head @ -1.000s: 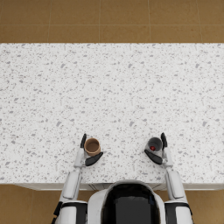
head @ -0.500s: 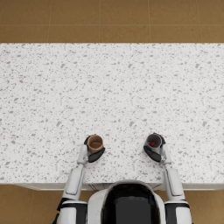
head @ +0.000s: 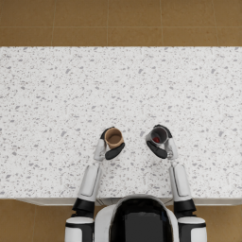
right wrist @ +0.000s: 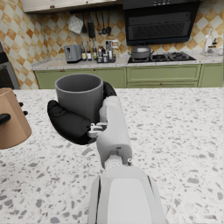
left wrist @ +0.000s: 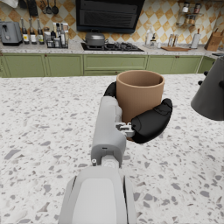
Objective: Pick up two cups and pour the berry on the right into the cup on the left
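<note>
Both cups gripped upright over the speckled white stone desk (head: 56,104) — right hand (head: 159,146) wraps the grey cylindrical cup (head: 159,135) with red berry (head: 156,140), left hand (head: 109,149) the tan cylindrical cup (head: 114,138), near, to its left.

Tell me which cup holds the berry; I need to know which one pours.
The grey cup in the right hand: something red shows inside it. The brown cup in the left hand looks empty.

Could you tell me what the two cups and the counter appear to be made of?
Brown cup: matte, evenly coloured, thick-walled, perhaps ceramic or plastic; as a rendering, hard to say.
Grey cup: same smooth matte look, likely the same material.
Counter: white with dark speckles, like terrazzo or polished stone.
</note>
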Robot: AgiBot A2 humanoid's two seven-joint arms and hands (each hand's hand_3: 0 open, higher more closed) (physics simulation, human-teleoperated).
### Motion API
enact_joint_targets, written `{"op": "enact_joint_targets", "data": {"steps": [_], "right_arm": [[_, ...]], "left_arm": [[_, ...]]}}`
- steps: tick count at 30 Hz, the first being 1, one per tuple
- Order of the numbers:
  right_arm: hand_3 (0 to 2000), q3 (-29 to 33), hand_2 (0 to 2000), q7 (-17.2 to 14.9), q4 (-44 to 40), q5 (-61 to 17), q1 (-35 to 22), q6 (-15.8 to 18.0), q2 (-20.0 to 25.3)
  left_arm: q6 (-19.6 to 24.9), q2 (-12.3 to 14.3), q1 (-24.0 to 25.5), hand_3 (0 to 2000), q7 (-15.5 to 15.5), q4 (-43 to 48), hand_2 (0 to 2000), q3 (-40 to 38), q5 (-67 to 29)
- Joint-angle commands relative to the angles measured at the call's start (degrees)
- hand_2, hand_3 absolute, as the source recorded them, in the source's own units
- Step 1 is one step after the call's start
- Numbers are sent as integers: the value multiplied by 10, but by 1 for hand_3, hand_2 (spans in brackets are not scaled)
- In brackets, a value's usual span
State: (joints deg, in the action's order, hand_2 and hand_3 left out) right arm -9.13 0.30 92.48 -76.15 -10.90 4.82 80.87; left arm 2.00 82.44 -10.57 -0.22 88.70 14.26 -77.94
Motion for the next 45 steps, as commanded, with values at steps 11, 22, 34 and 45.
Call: {"op": "enact_joint_targets", "data": {"steps": [11, 22, 34, 45], "right_arm": [[1280, -43, 2000, -1, 42, -199, -100, 7, 46], [1280, -55, 2000, 0, 82, -400, -115, 9, 62], [1280, -75, 2000, 1, 103, -621, -125, 11, 73], [1280, -83, 2000, 2, 122, -823, -131, 12, 83]], "left_arm": [[2, 18, -20, 1280, 1, 25, 2000, 38, -97], [4, 19, -4, 1280, 0, 25, 2000, 38, -100], [3, 31, -11, 1280, 1, 16, 2000, 38, -140], [2, 38, -14, 1280, 1, 10, 2000, 34, -163]]}}
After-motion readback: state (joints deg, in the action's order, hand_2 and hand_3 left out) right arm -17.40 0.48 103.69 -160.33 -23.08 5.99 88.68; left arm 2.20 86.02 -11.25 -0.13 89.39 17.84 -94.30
